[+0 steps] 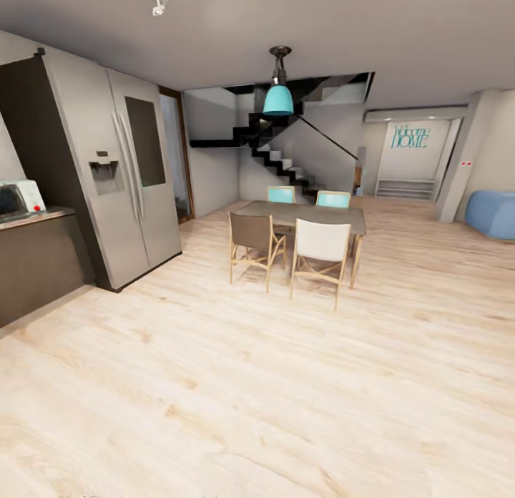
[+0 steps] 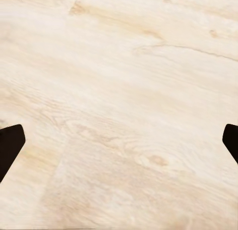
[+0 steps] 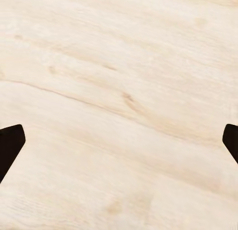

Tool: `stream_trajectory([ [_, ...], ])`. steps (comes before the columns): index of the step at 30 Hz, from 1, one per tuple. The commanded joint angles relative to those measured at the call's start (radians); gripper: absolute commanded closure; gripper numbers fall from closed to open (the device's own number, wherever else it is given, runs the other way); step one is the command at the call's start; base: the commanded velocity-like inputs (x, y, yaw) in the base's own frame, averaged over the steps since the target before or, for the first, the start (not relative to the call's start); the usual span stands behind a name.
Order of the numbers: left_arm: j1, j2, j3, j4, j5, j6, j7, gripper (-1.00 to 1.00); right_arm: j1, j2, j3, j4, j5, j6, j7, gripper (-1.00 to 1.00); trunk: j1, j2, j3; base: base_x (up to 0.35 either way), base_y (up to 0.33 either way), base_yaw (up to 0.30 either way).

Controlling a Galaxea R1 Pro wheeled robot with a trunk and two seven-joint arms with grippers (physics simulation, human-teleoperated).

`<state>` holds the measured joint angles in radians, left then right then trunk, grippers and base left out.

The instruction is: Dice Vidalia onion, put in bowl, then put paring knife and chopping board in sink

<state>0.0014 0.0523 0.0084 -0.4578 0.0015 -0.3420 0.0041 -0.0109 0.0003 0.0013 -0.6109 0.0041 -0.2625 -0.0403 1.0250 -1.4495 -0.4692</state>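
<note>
Pale wooden floor [image 1: 286, 383] stretched toward a dining table [image 1: 304, 214] and steel refrigerator [image 1: 132, 176]; both grippers' jaws stood wide apart above the planks.

Pale wood-grain floor [image 1: 286, 383], silver fridge [image 1: 129, 176], teal lamp [image 1: 278, 99] (two teal chairs [image 1: 281, 194] too).

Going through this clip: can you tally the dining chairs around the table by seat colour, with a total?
Teal chairs, on the table's far side: 2
Brown chair, near side: 1
White chair, near side: 1
Total: 4 chairs
</note>
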Motion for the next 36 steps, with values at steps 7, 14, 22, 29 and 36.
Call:
stream_trajectory([
  [7,0.000,0.000,0.001,-0.001,0.000,-0.002,0.000,-1.00,-0.001,0.000,0.000,0.000,0.001,-0.003,-0.003,-1.00,0.000,0.000,-0.001,0.000,0.000,0.278],
  [14,0.000,-0.001,0.000,0.001,0.000,-0.002,0.000,-1.00,-0.001,0.000,0.001,0.002,0.001,-0.003,-0.003,-1.00,0.000,0.000,-0.001,0.000,0.000,0.276],
  [22,0.000,-0.002,0.001,0.001,0.000,-0.002,0.000,-1.00,-0.001,0.001,0.001,0.002,0.001,-0.003,-0.003,-1.00,0.000,0.000,-0.001,0.030,-0.037,0.276],
  [29,0.000,-0.002,0.001,0.001,0.000,-0.002,0.000,-1.00,0.000,0.001,0.002,0.002,0.001,-0.003,-0.003,-1.00,0.000,0.000,-0.001,0.174,-0.186,0.276],
  [36,0.000,-0.002,0.001,0.001,0.000,-0.002,0.000,-1.00,-0.001,0.001,0.002,0.002,0.001,-0.003,-0.003,-1.00,0.000,0.000,-0.001,0.193,-0.173,0.276],
])
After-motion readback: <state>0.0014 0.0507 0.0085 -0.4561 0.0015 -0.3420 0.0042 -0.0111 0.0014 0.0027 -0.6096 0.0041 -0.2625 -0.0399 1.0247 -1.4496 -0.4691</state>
